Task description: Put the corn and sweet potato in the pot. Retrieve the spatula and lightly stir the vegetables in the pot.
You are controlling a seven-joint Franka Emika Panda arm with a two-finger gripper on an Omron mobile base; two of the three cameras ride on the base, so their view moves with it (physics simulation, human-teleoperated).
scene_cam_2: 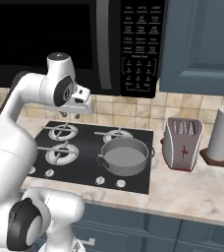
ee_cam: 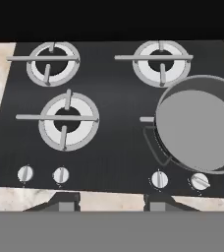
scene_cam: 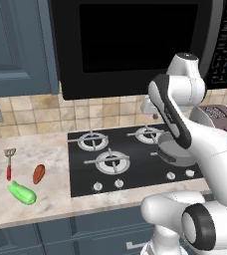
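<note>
- On the counter left of the stove I see the corn (scene_cam: 22, 193) lying nearest the front edge, with the sweet potato (scene_cam: 39, 174) just beside it and the spatula (scene_cam: 9, 163) close behind, head toward the wall.
- I see the pot (scene_cam_2: 125, 156) on the front right burner, nothing in it; its rim and handle show at the right of the hand view (ee_cam: 197, 129).
- My gripper (ee_cam: 111, 203) hangs above the stove (ee_cam: 109, 108) with the fingers apart and nothing between them, well away from the vegetables.
- On the right counter I see a toaster (scene_cam_2: 182, 143) just beside the stove and a paper towel roll (scene_cam_2: 223, 133) beyond it.
- A black microwave (scene_cam_2: 74, 44) hangs above the burners.
</note>
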